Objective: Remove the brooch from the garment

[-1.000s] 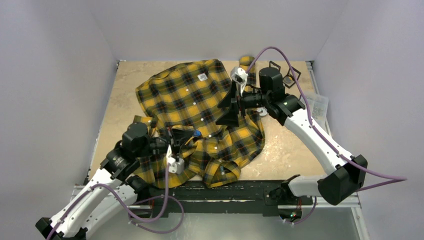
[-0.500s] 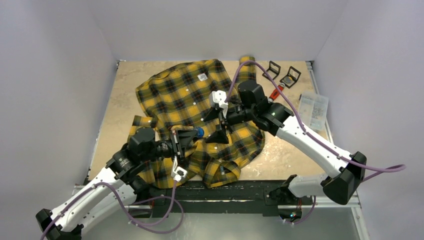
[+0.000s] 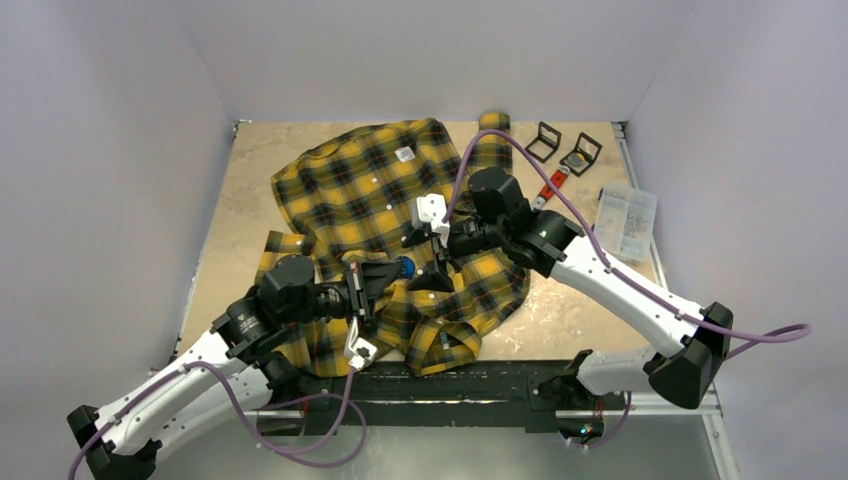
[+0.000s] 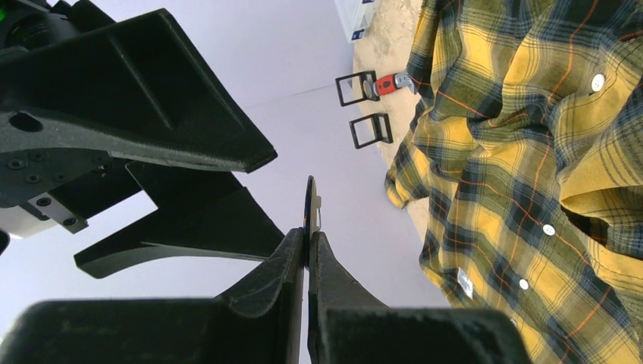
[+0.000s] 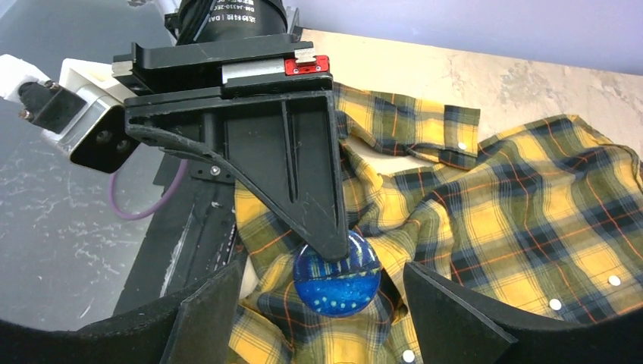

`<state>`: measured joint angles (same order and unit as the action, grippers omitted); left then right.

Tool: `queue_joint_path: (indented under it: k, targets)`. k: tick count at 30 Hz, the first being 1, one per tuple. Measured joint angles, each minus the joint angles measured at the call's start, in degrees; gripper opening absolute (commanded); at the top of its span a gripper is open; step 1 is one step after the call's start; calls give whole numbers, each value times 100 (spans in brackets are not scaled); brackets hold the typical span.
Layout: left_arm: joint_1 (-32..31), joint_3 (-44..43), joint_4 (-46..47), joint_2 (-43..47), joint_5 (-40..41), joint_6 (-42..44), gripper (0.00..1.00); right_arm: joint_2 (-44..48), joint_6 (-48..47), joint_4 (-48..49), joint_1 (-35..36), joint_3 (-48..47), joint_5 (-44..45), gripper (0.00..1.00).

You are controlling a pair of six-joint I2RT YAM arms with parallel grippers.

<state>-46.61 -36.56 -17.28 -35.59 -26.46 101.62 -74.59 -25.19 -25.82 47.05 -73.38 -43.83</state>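
Beige tabletop (image 3: 245, 200): L gripper (image 3: 392, 269) clamped on round blue brooch (image 5: 337, 282), yellow-black plaid shirt (image 3: 370, 190) beneath it; R gripper (image 3: 425, 258) spread, just beside brooch.

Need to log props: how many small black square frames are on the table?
2. Both sit on the table near its far edge, right of the shirt: one frame closer to it, the other frame further right, by a red item. The shirt could hide more.
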Motion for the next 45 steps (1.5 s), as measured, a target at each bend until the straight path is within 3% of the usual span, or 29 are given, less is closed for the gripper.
queue_joint_path:
  k: [10,17,29,36,43,45]
  targets:
    - [-297,-140,-4,-127,227,-7,0,-2,-138,-85,85,0,234,75]
    - [-374,-199,2,-201,299,-9,0,-2,-240,-177,96,0,337,61]
    - [-422,-236,9,-256,334,-46,0,0,-275,-254,96,0,393,59]
    - [-455,-269,11,-269,350,-103,0,-2,-284,-254,96,0,424,65]
    - [-455,-271,13,-267,378,-162,0,-2,-293,-254,101,0,428,57]
    - [-455,-271,13,-258,378,-162,0,-2,-293,-254,105,0,428,62]
